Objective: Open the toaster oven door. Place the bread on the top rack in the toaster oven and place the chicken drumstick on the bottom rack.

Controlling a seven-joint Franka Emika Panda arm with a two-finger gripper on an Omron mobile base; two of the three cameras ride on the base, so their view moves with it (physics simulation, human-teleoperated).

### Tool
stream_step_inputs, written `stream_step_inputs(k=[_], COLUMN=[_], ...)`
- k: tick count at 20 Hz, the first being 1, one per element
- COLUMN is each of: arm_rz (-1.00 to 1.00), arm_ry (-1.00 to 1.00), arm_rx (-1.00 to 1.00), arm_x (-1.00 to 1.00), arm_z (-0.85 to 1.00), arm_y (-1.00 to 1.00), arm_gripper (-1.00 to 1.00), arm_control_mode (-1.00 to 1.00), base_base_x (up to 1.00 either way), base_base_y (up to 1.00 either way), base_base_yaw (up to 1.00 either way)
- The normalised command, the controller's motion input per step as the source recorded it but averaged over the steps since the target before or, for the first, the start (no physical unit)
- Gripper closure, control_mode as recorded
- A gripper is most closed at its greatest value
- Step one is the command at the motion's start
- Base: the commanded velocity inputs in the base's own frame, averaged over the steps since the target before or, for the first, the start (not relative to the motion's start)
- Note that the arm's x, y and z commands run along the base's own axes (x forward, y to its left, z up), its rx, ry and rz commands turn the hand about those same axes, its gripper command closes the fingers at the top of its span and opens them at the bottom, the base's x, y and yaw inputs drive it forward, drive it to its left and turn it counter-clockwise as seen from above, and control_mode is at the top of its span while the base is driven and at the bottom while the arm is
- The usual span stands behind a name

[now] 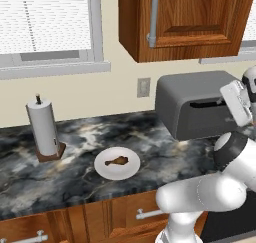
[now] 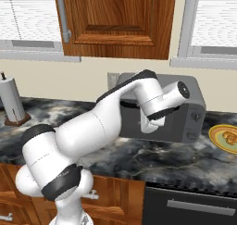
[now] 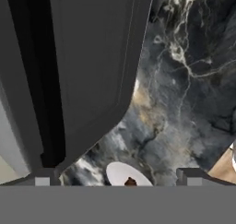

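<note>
Marbled dark stone surface [image 1: 75, 172] nearest carries a white plate [image 1: 117, 163] with the tapering brown chicken drumstick [image 1: 117, 161], while beyond it the released hand [image 3: 117, 179], tips spread, hangs at the flat matte-grey toaster oven door [image 3: 87, 57], whose slim black slot handle [image 1: 207, 104] it could miss.

Matte grey toaster oven [image 1: 192, 107] on glossy dark marble counter [image 1: 75, 167], wooden cabinets [image 1: 190, 17].
</note>
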Motion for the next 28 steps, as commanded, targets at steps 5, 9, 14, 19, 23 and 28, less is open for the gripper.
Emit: stream_step_inputs(k=[5,9,14,19,23,28], arm_rz=[-0.06,-0.06,-0.01,-0.01,0.0,0.0], arm_ry=[0.11,-0.05,-0.07,-0.03,-0.05,-0.03], arm_rx=[0.06,0.02,0.0,-0.02,-0.07,-0.15], arm_x=[0.34,0.23,0.34,0.4,0.27,0.09], arm_z=[-0.15,-0.09,-0.2,-0.32,-0.42,-0.73], arm_y=[-0.17,-0.17,-0.04,0.0,0.01,0.02], arm_gripper=[-1.0,-1.0,-1.0,-1.0,-1.0,-1.0], arm_control_mode=[-1.0,-1.0,-1.0,-1.0,-1.0,-1.0], base_base_x=[0.0,0.0,0.0,0.0,0.0,0.0], base_base_y=[0.0,0.0,0.0,0.0,0.0,0.0], base_base_yaw=[0.0,0.0,0.0,0.0,0.0,0.0])
